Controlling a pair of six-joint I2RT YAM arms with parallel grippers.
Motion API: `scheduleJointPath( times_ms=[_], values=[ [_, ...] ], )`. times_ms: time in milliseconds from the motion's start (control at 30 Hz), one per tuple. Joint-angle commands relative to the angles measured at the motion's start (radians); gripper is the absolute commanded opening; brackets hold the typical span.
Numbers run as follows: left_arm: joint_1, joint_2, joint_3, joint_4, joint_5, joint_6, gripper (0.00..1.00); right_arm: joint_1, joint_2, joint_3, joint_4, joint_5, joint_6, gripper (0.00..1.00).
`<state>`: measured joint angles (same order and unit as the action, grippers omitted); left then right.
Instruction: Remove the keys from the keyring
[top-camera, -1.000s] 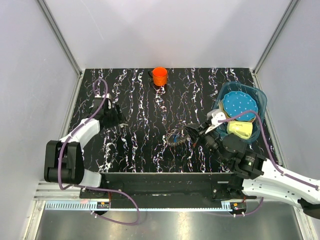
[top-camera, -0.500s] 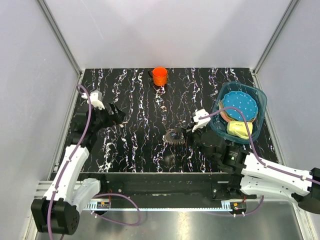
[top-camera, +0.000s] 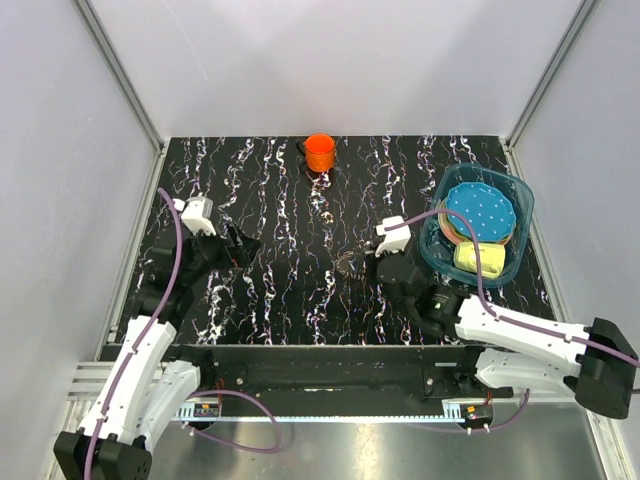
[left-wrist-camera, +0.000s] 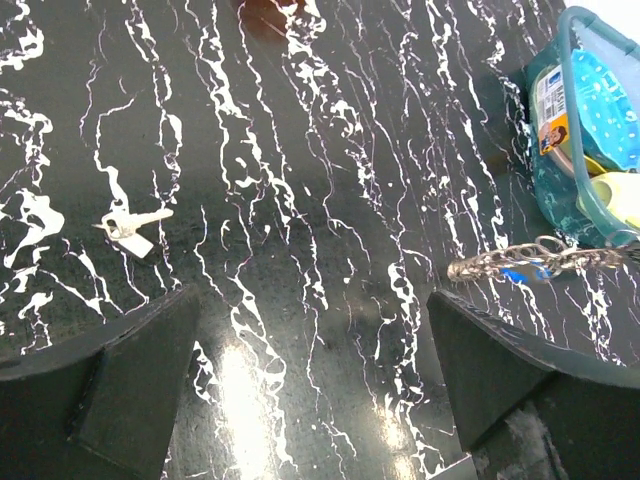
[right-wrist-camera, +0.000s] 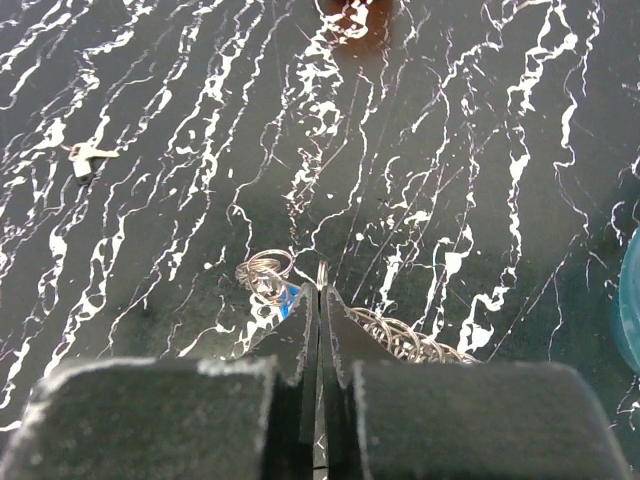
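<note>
Jaws of the left gripper (left-wrist-camera: 312, 310) stand wide apart and empty above the left side of the bench (top-camera: 290, 300). Jaws of the right gripper (right-wrist-camera: 320, 300) are pressed together on a thin metal edge, apparently the keyring (right-wrist-camera: 322, 268), near the bench's centre. At the far right, a blue tub (top-camera: 524, 205) holds a dotted disc (top-camera: 478, 210), and an orange cup (top-camera: 320, 152) stands at the far edge. The keyring's coils stretch out to the right of the closed tips, with a small blue piece (right-wrist-camera: 288, 292) just left of them. One loose key (left-wrist-camera: 130, 222) with a pale tag lies well apart on the left.

Step in hand, as judged: lower the keyring to the bench with the right arm while the left arm stays put. Good practice when removing a key is to pinch one blade only, find the ring's split (not discernible here), and slide the key along the coil rather than pull.
</note>
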<state>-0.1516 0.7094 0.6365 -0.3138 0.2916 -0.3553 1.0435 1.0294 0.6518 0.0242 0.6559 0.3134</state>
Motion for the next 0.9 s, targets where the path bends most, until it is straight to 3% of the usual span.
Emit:
scheduleJointPath(
  times_ms=[0, 333, 567, 667, 700, 733, 800, 833, 867],
  values=[
    [-0.026, -0.036, 0.003, 0.030, -0.029, 0.006, 0.99, -0.049, 0.055, -0.021, 0.147, 0.016, 0.069, 0.00],
    [-0.063, -0.039, 0.014, 0.009, -0.078, 0.007, 0.99, -0.267, 0.300, 0.034, 0.364, -0.097, -0.025, 0.00],
    [-0.063, -0.033, 0.015, 0.008, -0.098, 0.007, 0.99, -0.411, 0.489, 0.146, 0.385, -0.182, -0.043, 0.00],
    [-0.063, -0.028, 0.015, 0.009, -0.103, 0.003, 0.99, -0.453, 0.558, 0.195, 0.381, -0.228, -0.056, 0.04],
    [-0.063, -0.027, 0.015, 0.007, -0.106, 0.004, 0.99, -0.456, 0.569, 0.210, 0.352, -0.236, -0.066, 0.08],
    [-0.063, -0.027, 0.018, 0.008, -0.106, 0.004, 0.99, -0.458, 0.566, 0.236, 0.335, -0.264, -0.083, 0.20],
    [-0.063, -0.025, 0.019, 0.007, -0.103, 0.006, 0.99, -0.456, 0.529, 0.256, 0.260, -0.300, -0.085, 0.33],
    [-0.063, -0.030, 0.019, 0.007, -0.100, 0.006, 0.99, -0.456, 0.508, 0.258, 0.240, -0.340, -0.083, 0.47],
    [-0.063, -0.030, 0.019, 0.007, -0.100, 0.004, 0.99, -0.456, 0.451, 0.250, 0.220, -0.360, -0.076, 0.55]
  ],
)
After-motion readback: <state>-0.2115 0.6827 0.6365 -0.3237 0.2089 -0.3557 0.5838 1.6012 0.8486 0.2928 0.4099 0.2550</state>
